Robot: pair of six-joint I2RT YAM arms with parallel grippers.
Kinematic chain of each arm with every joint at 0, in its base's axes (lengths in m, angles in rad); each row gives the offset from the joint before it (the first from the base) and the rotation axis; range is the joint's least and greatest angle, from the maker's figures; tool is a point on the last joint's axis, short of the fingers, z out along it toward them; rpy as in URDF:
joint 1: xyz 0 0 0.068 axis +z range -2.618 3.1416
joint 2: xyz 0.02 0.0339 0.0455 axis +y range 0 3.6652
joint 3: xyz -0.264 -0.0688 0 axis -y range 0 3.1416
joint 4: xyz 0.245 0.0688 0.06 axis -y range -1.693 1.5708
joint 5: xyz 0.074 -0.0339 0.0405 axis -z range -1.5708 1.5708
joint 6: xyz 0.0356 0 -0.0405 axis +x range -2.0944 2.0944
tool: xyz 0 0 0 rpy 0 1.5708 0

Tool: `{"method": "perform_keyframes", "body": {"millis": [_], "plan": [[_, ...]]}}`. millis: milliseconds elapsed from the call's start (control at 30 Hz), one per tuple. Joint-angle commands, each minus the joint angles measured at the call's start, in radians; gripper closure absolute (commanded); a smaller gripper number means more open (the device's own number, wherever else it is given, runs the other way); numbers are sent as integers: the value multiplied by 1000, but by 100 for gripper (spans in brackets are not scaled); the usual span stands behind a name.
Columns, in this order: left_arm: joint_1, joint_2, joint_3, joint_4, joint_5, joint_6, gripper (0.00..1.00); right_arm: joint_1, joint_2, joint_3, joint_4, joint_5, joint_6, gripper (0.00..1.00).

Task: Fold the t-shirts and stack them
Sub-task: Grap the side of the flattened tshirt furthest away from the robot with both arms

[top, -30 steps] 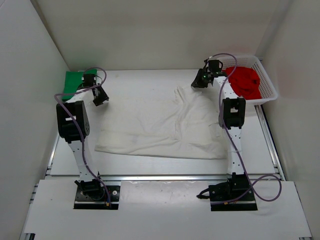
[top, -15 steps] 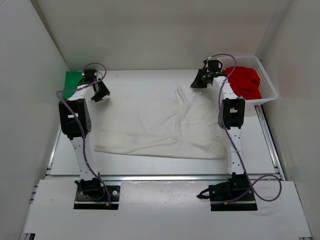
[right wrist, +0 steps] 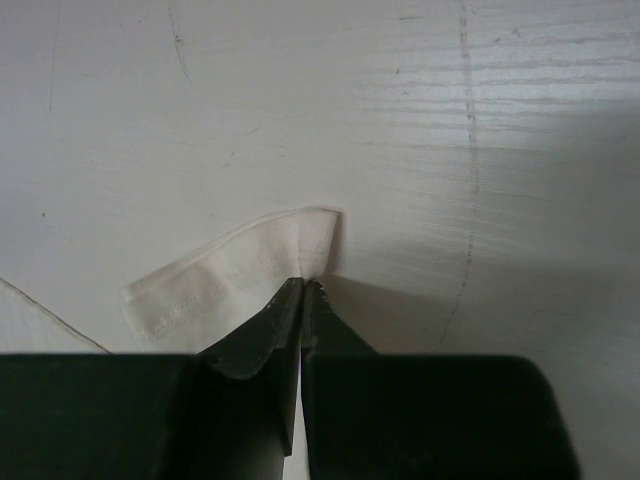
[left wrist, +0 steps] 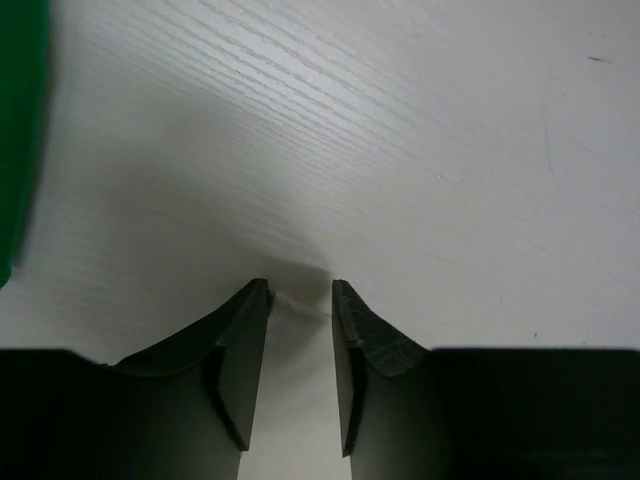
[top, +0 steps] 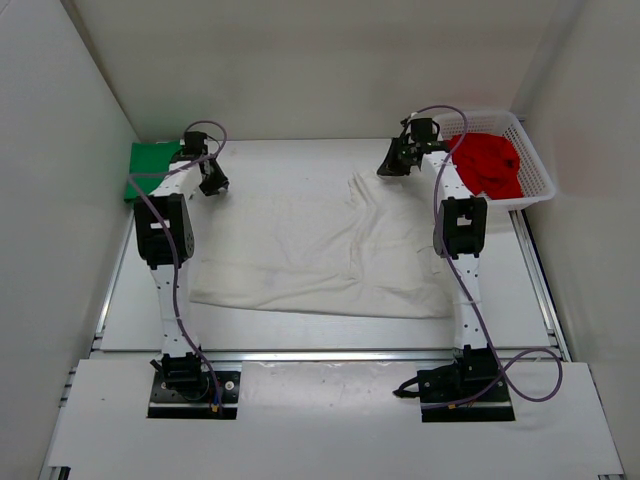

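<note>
From above, the off-white shirt (top: 320, 250) lies spread flat centrally, the green shirt (top: 150, 160) far left, the red shirt (top: 487, 165) in the basket (top: 543, 188). Left wrist: the left gripper (left wrist: 300, 290) stands part-open astride a cloth edge. Right wrist: the right gripper (right wrist: 301, 284) pinches the off-white shirt's corner

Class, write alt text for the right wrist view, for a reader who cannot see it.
The right gripper is shut on an edge of the off-white shirt, a small flap of it showing beyond the fingertips. Behind is the scuffed white table.
</note>
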State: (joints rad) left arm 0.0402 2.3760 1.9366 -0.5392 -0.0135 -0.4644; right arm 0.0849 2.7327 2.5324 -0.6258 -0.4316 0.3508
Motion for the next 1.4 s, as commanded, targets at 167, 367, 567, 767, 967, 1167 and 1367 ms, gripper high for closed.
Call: {"method": "perform_keyframes", "body": {"millis": [167, 367, 567, 767, 967, 1167, 1367], "plan": [[9, -57, -47, -7, -45, 1, 41, -8, -16, 43, 8, -18, 0, 100], [-26, 17, 77, -111, -68, 65, 59, -11, -11, 46, 11, -21, 2, 100], [-20, 32, 114, -136, -95, 75, 74, -19, -31, 48, 15, -24, 4, 100], [-14, -9, 48, -85, -78, 40, 100, -22, -44, 60, 5, -24, -1, 100], [4, -89, -42, -18, -62, 20, 100, -33, -82, 75, -17, -38, -15, 100], [12, -207, -162, 65, -3, -22, 100, -16, -184, 83, -121, -22, -76, 100], [16, -288, -258, 99, 7, -23, 100, 24, -319, 20, -248, 60, -133, 100]]}}
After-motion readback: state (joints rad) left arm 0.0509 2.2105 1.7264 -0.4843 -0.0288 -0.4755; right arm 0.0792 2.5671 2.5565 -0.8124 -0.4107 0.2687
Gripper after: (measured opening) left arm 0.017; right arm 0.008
